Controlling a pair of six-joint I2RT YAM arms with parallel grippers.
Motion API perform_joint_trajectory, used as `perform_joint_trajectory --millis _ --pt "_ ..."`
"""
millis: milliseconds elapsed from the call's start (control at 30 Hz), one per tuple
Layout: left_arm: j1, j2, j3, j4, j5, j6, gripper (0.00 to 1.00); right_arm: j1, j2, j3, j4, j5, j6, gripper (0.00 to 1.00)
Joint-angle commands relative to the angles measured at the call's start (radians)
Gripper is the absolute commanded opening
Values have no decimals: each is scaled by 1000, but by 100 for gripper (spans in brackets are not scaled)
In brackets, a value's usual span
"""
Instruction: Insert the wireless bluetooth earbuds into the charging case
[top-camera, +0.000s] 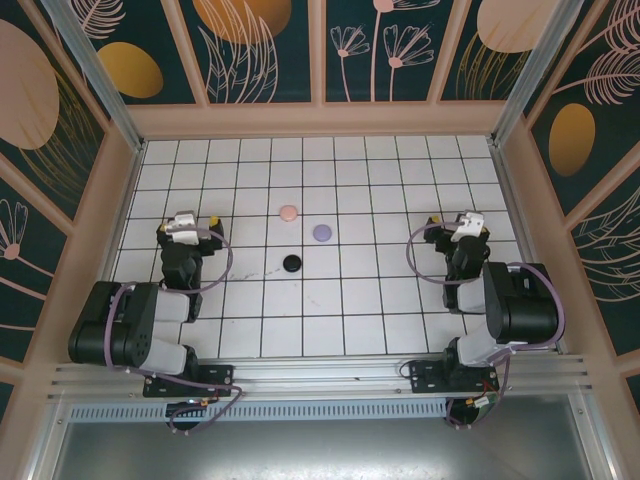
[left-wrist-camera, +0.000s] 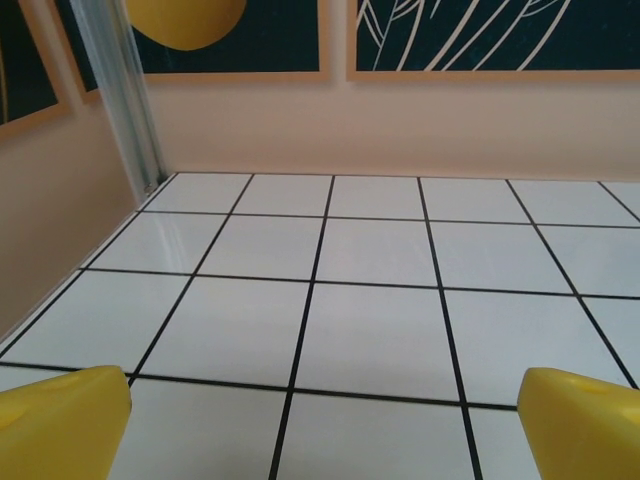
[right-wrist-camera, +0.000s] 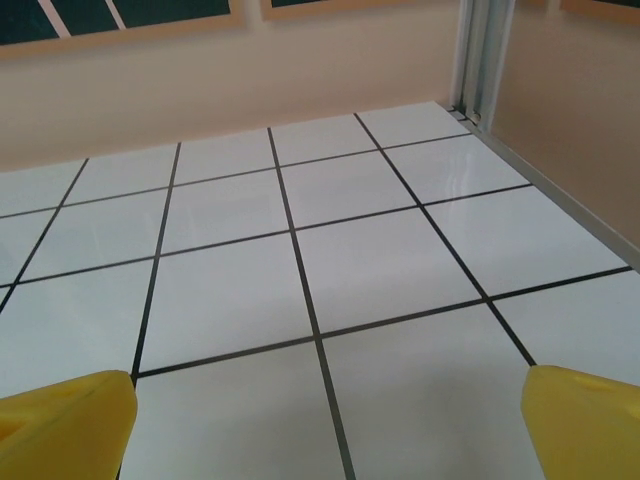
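Three round disc-shaped charging cases lie near the middle of the white grid table: a pale pink case (top-camera: 289, 213), a lilac case (top-camera: 322, 233) and a black case (top-camera: 292, 263). All three look closed from above. The earbuds are out of view. My left gripper (top-camera: 190, 218) hovers over the left side of the table, well left of the cases, and it is open with nothing between its yellow fingertips (left-wrist-camera: 62, 420). My right gripper (top-camera: 458, 218) is on the right side, also apart from the cases, open and empty, with bare tiles between its yellow fingertips (right-wrist-camera: 585, 415).
Beige walls (top-camera: 320, 120) enclose the table on three sides, with metal corner posts (left-wrist-camera: 120, 90) at the back. An aluminium rail (top-camera: 320, 375) runs along the near edge where both arm bases are bolted. Bare tiles (right-wrist-camera: 320, 270) stretch ahead of each gripper.
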Motion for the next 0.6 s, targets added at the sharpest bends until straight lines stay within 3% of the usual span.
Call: perform_joint_trajectory --millis 0,567 --pt "38 53 29 48 54 -40 99 -7 5 18 40 -73 24 99" --pt "46 49 30 42 41 -50 99 4 8 23 33 -69 14 99"
